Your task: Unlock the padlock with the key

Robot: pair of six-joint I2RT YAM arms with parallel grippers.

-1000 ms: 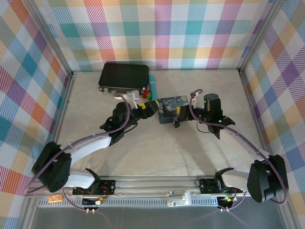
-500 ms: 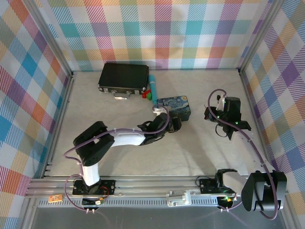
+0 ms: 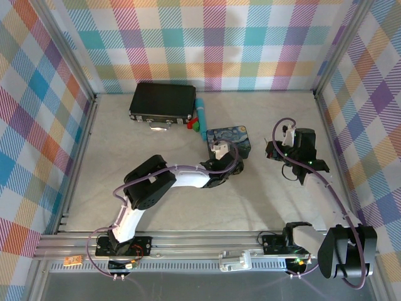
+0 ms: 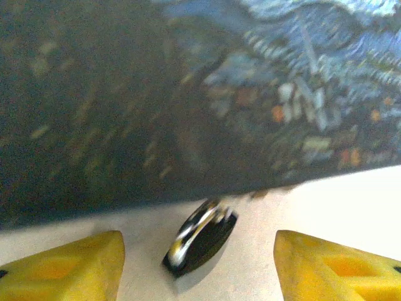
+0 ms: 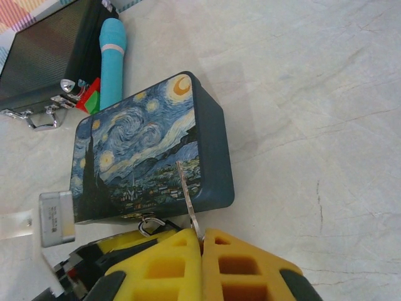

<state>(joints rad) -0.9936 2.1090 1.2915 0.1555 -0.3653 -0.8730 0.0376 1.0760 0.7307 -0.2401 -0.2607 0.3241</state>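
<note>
The tiny padlock (image 4: pixel 200 235) lies on the tabletop against the front wall of the painted blue tin (image 4: pixel 250 94), its silver shackle edge-on. My left gripper (image 4: pixel 199 248) is open, one yellow finger on each side of the padlock, not touching it. In the top view the left gripper (image 3: pixel 235 164) sits at the middle of the tin's (image 3: pixel 229 139) front edge. My right gripper (image 5: pixel 202 237) is shut on the thin key (image 5: pixel 187 188), whose blade sticks out toward the tin (image 5: pixel 144 147). The padlock's shackle (image 5: pixel 147 224) shows just left of the key. The right gripper (image 3: pixel 274 150) hovers right of the tin.
A black case (image 3: pixel 161 102) with a silver latch lies at the back left. A teal tube (image 3: pixel 200 111) and small red and green pieces (image 3: pixel 194 123) lie between the case and the tin. Aluminium posts and checkered walls enclose the table.
The left arm has swung from the tin's left side round to the middle of its front edge, over the padlock. The right gripper has pulled back to the right, away from the tin.
</note>
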